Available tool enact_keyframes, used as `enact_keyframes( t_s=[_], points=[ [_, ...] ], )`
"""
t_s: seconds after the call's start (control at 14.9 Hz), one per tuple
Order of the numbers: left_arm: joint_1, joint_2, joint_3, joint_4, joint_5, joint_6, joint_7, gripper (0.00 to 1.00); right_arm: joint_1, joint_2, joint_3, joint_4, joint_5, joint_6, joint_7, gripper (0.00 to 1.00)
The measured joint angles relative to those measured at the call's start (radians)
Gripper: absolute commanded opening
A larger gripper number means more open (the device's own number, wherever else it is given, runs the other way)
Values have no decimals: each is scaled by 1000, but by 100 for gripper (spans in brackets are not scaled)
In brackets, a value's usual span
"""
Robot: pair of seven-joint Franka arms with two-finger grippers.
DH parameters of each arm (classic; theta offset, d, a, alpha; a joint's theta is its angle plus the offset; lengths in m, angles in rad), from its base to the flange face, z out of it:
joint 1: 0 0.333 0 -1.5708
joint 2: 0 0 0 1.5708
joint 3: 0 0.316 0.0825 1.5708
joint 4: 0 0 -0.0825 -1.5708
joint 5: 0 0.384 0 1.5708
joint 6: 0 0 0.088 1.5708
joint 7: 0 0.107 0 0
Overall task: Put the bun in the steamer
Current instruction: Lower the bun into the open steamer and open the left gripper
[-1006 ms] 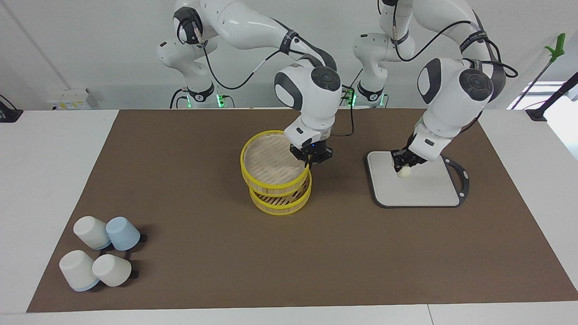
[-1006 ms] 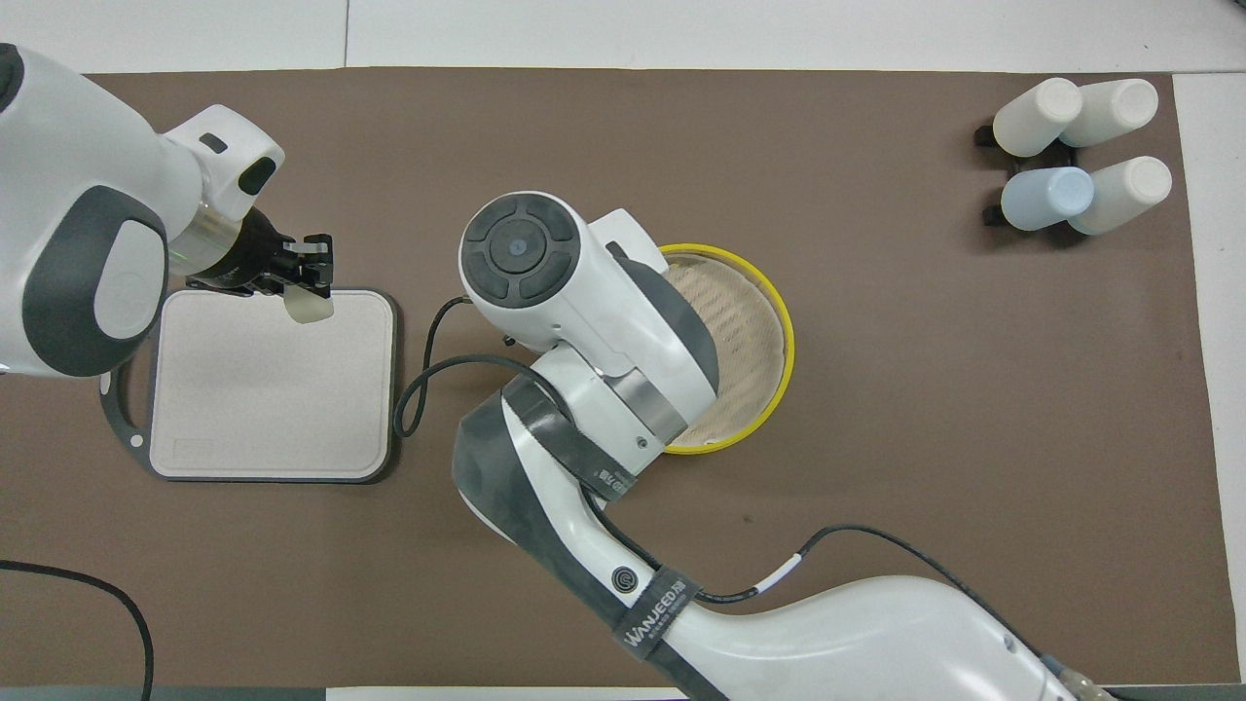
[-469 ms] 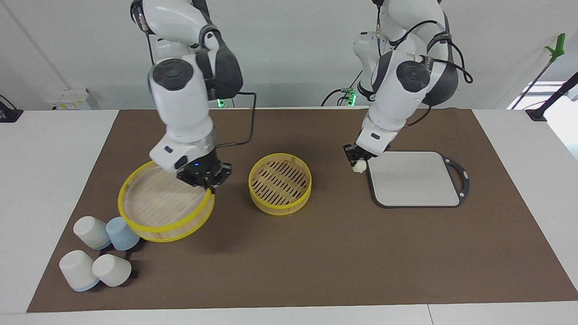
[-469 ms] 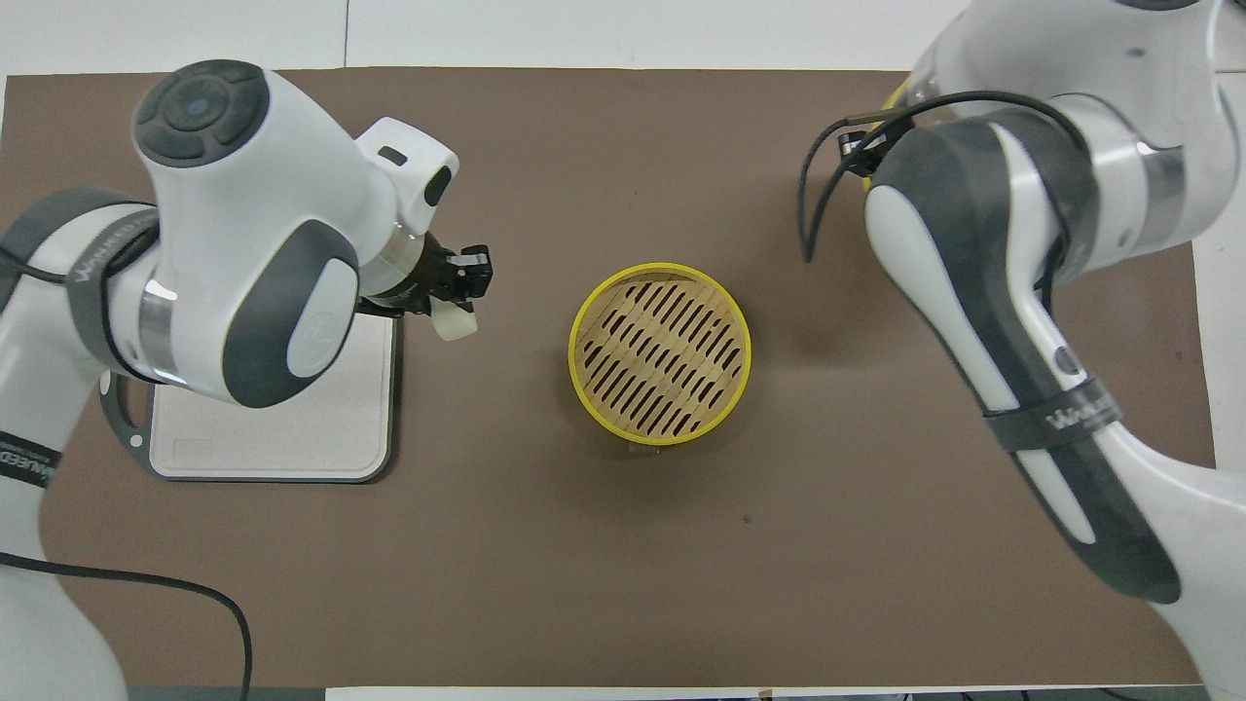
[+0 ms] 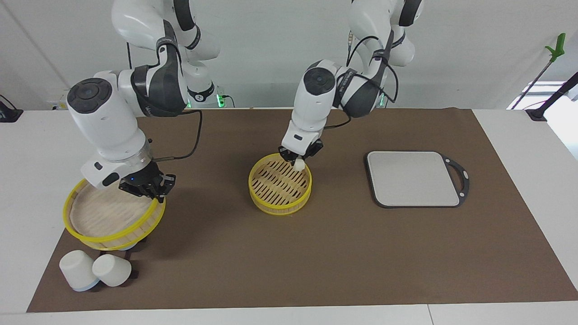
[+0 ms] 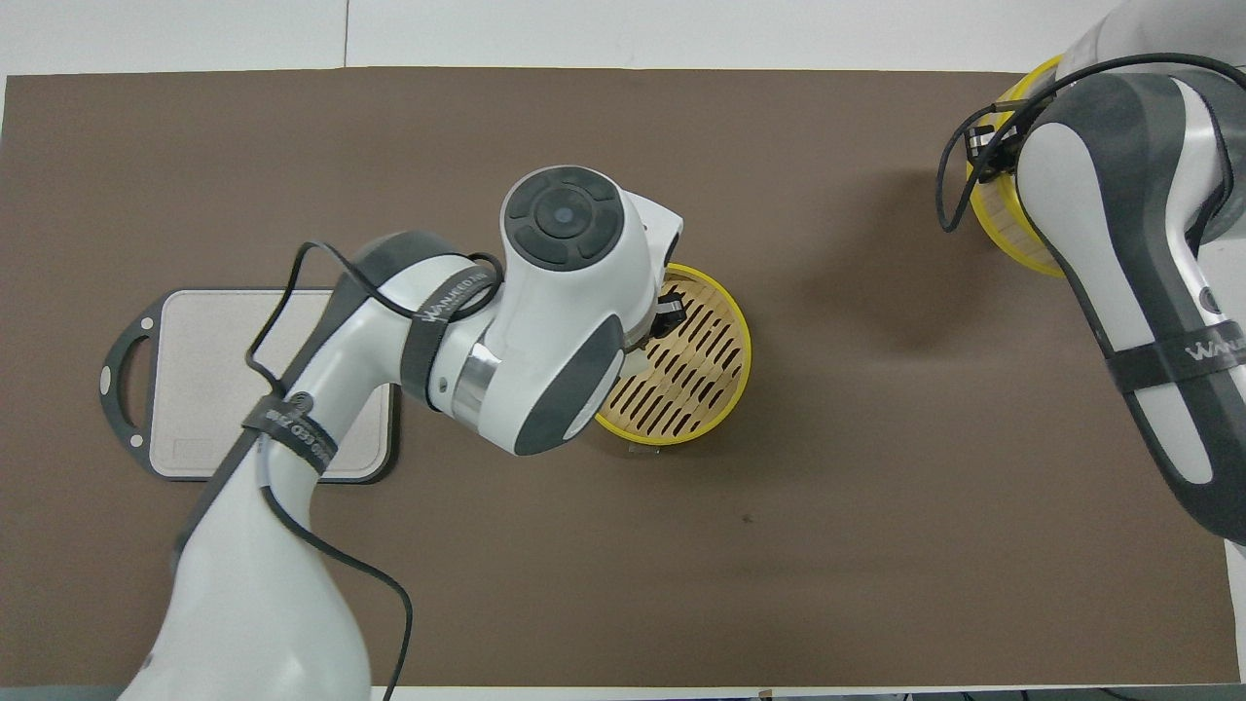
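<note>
Left gripper is pinching the bun, hanging just over the rim of the steamer on the side nearer the robots. Only the bun's lower end pokes out below the fingertips, and I can't tell whether it touches the slats. From overhead the left arm's big wrist housing covers most of the bun and hides about a third of the basket; only a bit of black gripper and a bit of the bun peek out.

Right gripper is clamped shut on the rim of the lid, holding it tilted over the cups at the right arm's end of the table. The lid hides some of them, only two white ones show. Overhead, the right arm blocks most of the lid and the cups aren't visible at all.

The board sits bare toward the left arm's end, partly under the arm in the overhead view.
</note>
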Motion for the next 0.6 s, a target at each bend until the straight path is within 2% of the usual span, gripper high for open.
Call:
enact_keyframes(
  t_s=[0.34,0.6],
  points=[
    [-18,88,2,12,6,81,-11,33,0,0,5,-4,6,0,0,0],
    [-19,112,9,9,11,97,-11,35,0,-2,5,-12,6,0,0,0]
  ],
)
